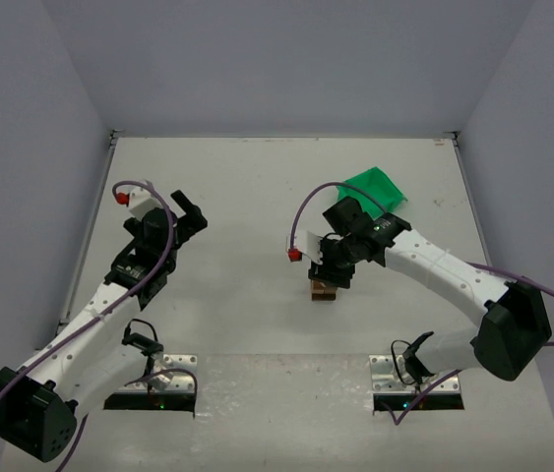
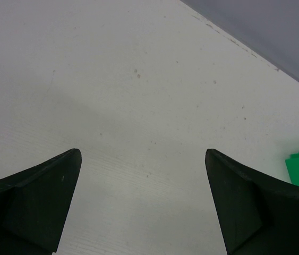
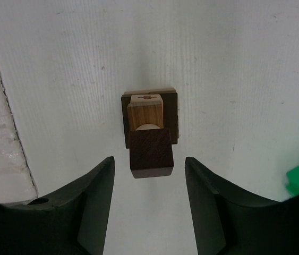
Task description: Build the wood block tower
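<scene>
**Position of the workpiece.** The wood block tower [image 1: 324,291] stands on the desk [image 1: 257,177] just right of centre, directly under the right arm's wrist. Its long axis is vertical, so the right wrist view shows it end-on. From the bottom up, the visible parts are a dark base plate [image 3: 169,114], a tan block [image 3: 144,112], a pale cylinder [image 3: 147,126] that is mostly hidden, and a dark cube [image 3: 150,154] on top.

**Right fingers** [image 3: 99,196]. They are spread apart and grip nothing. The dark cube lies between the two tips, toward 12 o'clock from the palm, with a visible gap on each side and no contact. The line between the tips runs 9 to 3 o'clock, square to the cube's side faces.

**Left fingers** [image 2: 37,191]. They are spread apart and empty, over bare desk. In the top view they sit at about 10 o'clock from the tower, well apart from it. The right arm is much the nearer.

**Surroundings.** A green bin [image 1: 375,187] lies at about 1 o'clock from the tower, near it but not touching. No loose blocks can be seen on the desk.

**Assessment.** The stack appears complete or close to it. Any move by the right fingers should probably be straight up, because sideways travel risks knocking the top cube.
</scene>
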`<state>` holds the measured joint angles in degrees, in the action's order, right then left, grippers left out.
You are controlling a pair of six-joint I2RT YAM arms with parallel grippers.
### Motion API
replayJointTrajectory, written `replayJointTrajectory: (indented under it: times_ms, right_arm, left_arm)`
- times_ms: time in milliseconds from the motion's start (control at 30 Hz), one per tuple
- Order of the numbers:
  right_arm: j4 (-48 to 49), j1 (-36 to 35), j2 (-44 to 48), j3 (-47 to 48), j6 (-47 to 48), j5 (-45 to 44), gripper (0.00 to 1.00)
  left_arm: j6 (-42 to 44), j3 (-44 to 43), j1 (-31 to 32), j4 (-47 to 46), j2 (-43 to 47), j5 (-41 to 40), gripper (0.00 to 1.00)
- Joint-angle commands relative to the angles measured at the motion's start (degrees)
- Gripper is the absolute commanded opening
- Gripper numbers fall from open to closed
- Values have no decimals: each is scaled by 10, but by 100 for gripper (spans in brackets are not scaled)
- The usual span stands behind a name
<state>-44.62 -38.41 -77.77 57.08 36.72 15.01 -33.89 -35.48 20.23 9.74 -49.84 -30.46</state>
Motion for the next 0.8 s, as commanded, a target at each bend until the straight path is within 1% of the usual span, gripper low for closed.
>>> replayJointTrajectory:
  times_ms: [0, 100, 167, 200, 233, 267, 400, 500, 567, 633, 733, 767]
  right_arm:
    - [13, -4, 18, 9, -10, 1, 56]
    - [14, -4, 21, 18, -15, -9, 62]
    - [-10, -4, 31, 29, -8, 6, 76]
    - [-10, -3, 31, 33, -6, 12, 76]
    - [-18, -3, 41, 40, -4, 18, 93]
    - [-22, -4, 54, 46, -3, 24, 99]
    - [-16, -15, 93, 69, -16, 30, 99]
    - [11, -18, 111, 84, -27, 19, 99]
    - [55, -18, 113, 102, -53, -30, 99]
    - [98, -18, 98, 128, -87, -102, 99]
    - [110, -8, 51, 201, -170, -174, 99]
    - [109, -2, 36, 225, -174, -184, 99]
  left_arm:
    - [1, -12, -6, -15, 15, -1, 100]
    - [1, -13, -6, -14, 17, -1, 100]
    - [1, -13, -6, -12, 20, -2, 100]
    - [1, -13, -6, -10, 20, -3, 100]
    - [1, -13, -6, -10, 24, -3, 100]
    - [1, -12, -6, -8, 26, -4, 100]
    - [1, -8, -6, -10, 35, -8, 100]
    - [0, -12, -6, -7, 39, -3, 100]
    - [-2, -20, -6, 3, 34, -3, 100]
    - [-4, -35, -6, 18, 22, -1, 100]
    - [-1, -55, -6, 37, 8, -8, 100]
    - [-1, -56, -6, 38, 3, -12, 100]
